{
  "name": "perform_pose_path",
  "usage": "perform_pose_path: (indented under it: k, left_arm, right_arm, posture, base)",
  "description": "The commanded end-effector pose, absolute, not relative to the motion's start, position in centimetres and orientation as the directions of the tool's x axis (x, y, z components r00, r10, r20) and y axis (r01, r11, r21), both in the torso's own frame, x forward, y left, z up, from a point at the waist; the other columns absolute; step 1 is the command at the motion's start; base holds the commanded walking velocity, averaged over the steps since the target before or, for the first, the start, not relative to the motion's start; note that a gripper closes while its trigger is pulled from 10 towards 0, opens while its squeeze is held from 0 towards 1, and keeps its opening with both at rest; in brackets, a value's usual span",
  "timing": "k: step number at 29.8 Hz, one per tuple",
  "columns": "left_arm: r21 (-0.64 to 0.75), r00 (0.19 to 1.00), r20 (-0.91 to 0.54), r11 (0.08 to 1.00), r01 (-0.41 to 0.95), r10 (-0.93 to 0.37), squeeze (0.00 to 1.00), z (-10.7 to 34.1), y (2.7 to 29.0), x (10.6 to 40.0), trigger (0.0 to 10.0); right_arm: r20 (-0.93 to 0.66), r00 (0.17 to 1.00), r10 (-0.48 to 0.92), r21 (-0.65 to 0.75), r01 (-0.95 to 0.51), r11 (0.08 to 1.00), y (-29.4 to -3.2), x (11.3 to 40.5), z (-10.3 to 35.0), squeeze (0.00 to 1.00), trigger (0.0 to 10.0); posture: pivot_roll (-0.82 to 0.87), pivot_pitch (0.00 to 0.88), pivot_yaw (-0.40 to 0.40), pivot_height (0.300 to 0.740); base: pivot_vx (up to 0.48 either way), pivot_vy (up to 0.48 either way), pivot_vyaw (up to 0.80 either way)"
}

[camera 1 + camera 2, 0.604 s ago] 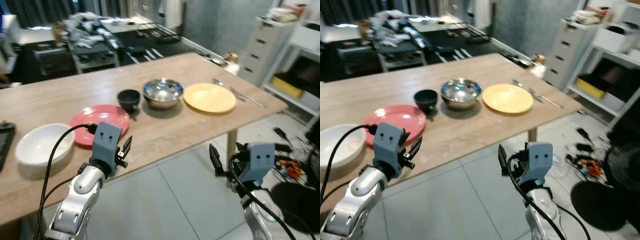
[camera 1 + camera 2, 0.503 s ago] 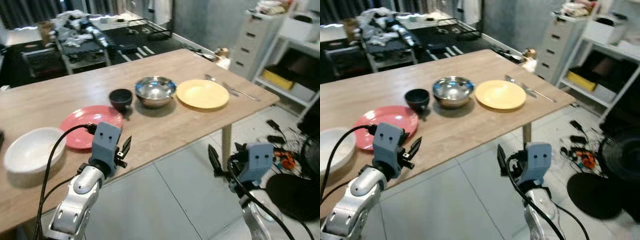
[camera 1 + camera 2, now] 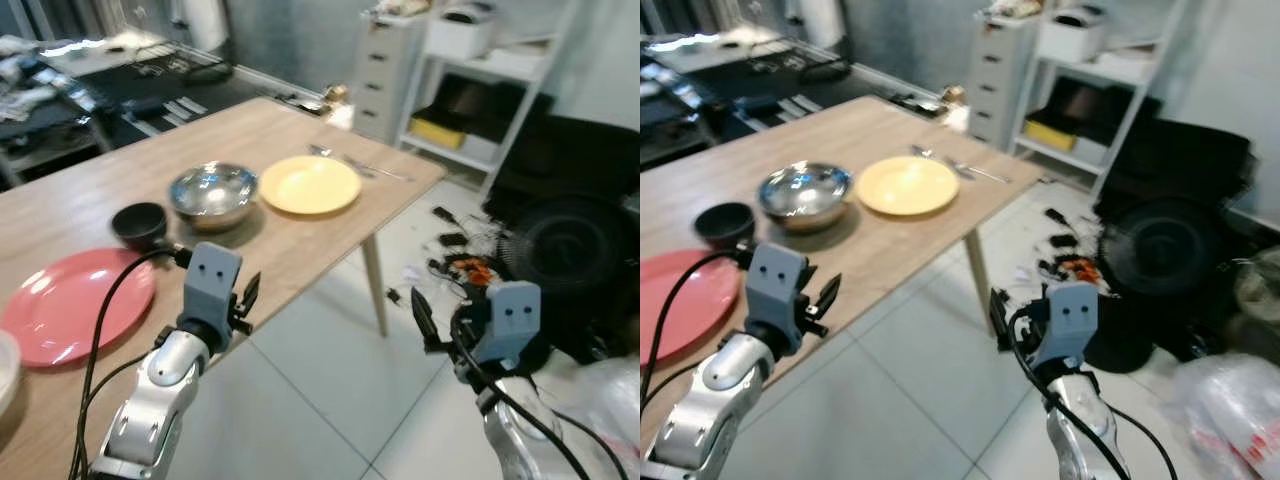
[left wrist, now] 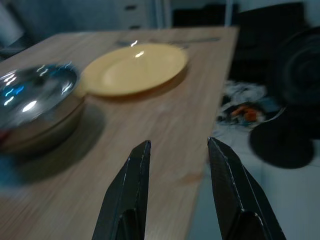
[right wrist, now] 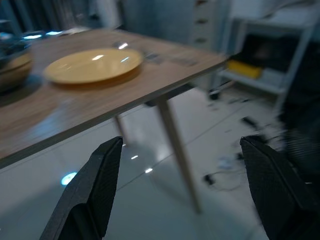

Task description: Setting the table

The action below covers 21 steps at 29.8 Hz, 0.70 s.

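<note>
**Dishes out, settings unsorted, both grippers empty**

Crockery sits along the wooden bench (image 3: pixel 300 240) in a loose row rather than as places laid. Seen from the head camera: yellow plate (image 3: pixel 309 184) at about 3 o'clock from the steel bowl (image 3: pixel 212 194), just beside it; small black bowl (image 3: pixel 140 224) at the steel bowl's 8 o'clock, close by; pink plate (image 3: pixel 70 303) further toward 8 o'clock, near the bench's front edge. Cutlery (image 3: pixel 357 163), too blurred to sort into fork or spoon, lies just past the yellow plate at its 1 o'clock, near the far corner. Judged on that layout, barely begun: dishes gathered on the surface, bowls not paired with plates, cutlery not set beside any one plate.

Left gripper (image 3: pixel 247 300) poised over the bench's front edge, at roughly 6 o'clock from the steel bowl, fingers (image 4: pixel 131 192) parted to a moderate gap, holding nothing and touching nothing; wood, yellow plate and steel bowl visible beyond them in the wrist view. Right gripper (image 3: pixel 422 322) raised off the bench's end, above the tiled floor (image 3: pixel 330 390), fingers (image 5: pixel 95 190) spread wide in its wrist view, likewise empty, with the bench leg and yellow plate ahead of it. White shelving (image 3: pixel 470 90) and floor clutter beyond the bench's end.
</note>
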<state>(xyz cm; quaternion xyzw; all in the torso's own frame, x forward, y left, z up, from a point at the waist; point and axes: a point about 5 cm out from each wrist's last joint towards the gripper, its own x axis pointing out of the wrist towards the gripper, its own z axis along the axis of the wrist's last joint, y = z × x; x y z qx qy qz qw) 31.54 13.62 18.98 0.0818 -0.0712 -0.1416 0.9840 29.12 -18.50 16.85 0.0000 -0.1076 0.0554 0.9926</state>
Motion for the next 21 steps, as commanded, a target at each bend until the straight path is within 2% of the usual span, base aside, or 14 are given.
perform_pose_path:
  k: [1,21]
  left_arm:
    - [0.188,0.955,0.093,0.947,0.262,-0.283,0.00,18.32,14.00,31.38,10.0]
    - [0.189,0.948,0.084,0.939,0.289,-0.308,0.00,18.13,13.61,31.37,10.0]
  right_arm:
    - [0.194,0.974,0.117,-0.002,-0.118,0.993,-18.27,28.93,16.32,0.00,10.0]
    - [0.194,0.974,0.119,-0.004,-0.121,0.993,-18.26,28.97,16.36,0.00,10.0]
  posture:
    - [0.02,0.079,0.093,0.740]
    - [0.02,0.078,0.093,0.740]
  base:
    - [0.000,0.000,-0.80]
    - [0.000,0.000,-0.80]
